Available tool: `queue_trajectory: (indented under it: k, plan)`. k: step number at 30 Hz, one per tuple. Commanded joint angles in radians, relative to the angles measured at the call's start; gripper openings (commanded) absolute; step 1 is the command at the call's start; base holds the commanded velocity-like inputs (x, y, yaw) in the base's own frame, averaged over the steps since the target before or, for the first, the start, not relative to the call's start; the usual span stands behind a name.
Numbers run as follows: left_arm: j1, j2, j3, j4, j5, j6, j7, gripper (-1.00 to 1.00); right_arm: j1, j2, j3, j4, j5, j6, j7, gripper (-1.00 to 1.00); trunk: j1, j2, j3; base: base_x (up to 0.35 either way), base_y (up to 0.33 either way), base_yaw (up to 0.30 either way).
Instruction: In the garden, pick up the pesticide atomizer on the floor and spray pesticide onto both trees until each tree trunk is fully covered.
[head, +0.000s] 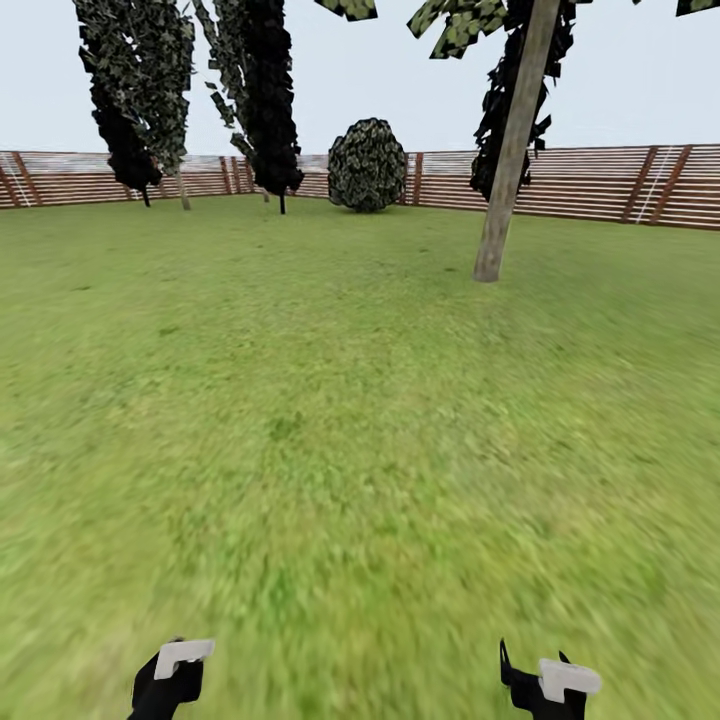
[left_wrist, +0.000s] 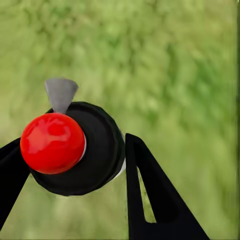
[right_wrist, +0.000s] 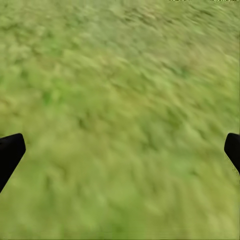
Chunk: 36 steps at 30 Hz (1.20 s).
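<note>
Left end effector (left_wrist: 70, 165): your 2 black fingers squeeze the atomizer (left_wrist: 75, 150), a black round body with a red ball on top and a grey nozzle.
Right end effector (right_wrist: 120, 150): your fingers are spread wide with nothing between them, just grass (right_wrist: 120, 90) under them.
Tree trunk (head: 512, 150): 1 thick grey-brown trunk, leaning a little, stands far ahead of your right end effector.
Fence (head: 600, 185): brown slats, far behind the trunk.
</note>
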Motion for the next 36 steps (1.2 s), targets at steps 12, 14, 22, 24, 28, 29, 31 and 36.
queue_trajectory:
  k: [12, 14, 22, 24, 28, 29, 31, 36]
  plan:
    - [-0.001, -0.001, 0.006, 0.001, -0.011, -0.004, 0.001, -1.0, -0.001, 0.0, 0.0, 0.001, 0.0, -0.003, -0.002, 1.0, 0.0, 0.0, -0.002, 0.288, -0.127, -0.01]
    - [-0.001, -0.001, 0.006, 0.001, -0.011, -0.004, 0.001, -1.0, -0.001, 0.0, -0.001, 0.001, 0.0, -0.003, -0.002, 1.0, 0.0, 0.0, -0.002, 0.288, -0.121, -0.205]
    - [-0.001, -0.001, 0.006, 0.001, -0.011, -0.004, 0.001, -1.0, -0.001, 0.0, -0.001, 0.002, 0.0, -0.003, -0.002, 1.0, 0.0, 0.0, -0.002, 0.288, -0.104, -0.262]
    - [-0.001, -0.001, 0.006, 0.001, -0.011, -0.004, 0.001, -1.0, -0.001, 0.0, -0.001, 0.002, 0.0, -0.003, -0.003, 1.0, 0.0, 0.0, -0.002, 0.288, -0.085, -0.085]
    - [-0.001, -0.001, 0.006, 0.001, -0.011, -0.004, 0.001, -1.0, -0.001, 0.0, -0.001, 0.002, 0.0, -0.003, -0.004, 1.0, 0.0, 0.0, -0.002, 0.293, -0.027, -0.014]
    - [-0.001, -0.001, 0.006, 0.001, -0.011, -0.004, 0.001, -1.0, -0.001, 0.0, -0.001, 0.002, 0.0, -0.003, -0.004, 1.0, 0.0, 0.0, -0.002, 0.296, -0.007, -0.004]
    - [-0.001, -0.001, 0.006, 0.001, -0.011, -0.004, 0.001, -1.0, -0.001, 0.0, -0.001, 0.002, 0.0, -0.003, -0.004, 1.0, 0.0, 0.0, -0.002, 0.299, -0.005, -0.002]
    - [-0.001, -0.001, 0.006, 0.001, -0.011, -0.004, 0.002, -1.0, -0.001, 0.0, -0.001, 0.002, 0.0, -0.003, -0.004, 1.0, 0.0, 0.0, -0.002, 0.319, -0.001, -0.001]
